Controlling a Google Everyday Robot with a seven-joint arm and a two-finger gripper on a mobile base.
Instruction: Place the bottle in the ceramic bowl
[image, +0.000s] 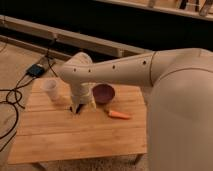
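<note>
Because the robot's cream arm (130, 67) sweeps in from the right and covers much of the view, it hides part of the wooden slatted table (75, 140) beneath it, and that matters for what follows. Near the table's far edge sits the ceramic bowl (104, 93), dark maroon, upright and apparently empty, just to the right of the arm's wrist. A translucent white cup (51, 90) stands upright near the far left corner, well clear of the bowl. An orange, carrot-shaped item (119, 114) lies flat in front of the bowl and slightly right of it. The gripper (78, 108) points down at the table between cup and bowl, well above the wood and just left of the bowl; whether it is clenched or released I cannot tell. The bottle itself does not show anywhere on the open table, so it is probably either in the gripper or hidden under the wrist, but that is a guess. The main risk from here is in the short sideways move to the bowl: if the grasp is loose or off-centre, a slim bottle could slip out early and roll across the slats. A low pass could also catch the bowl's near rim and push it towards the table's far edge.
</note>
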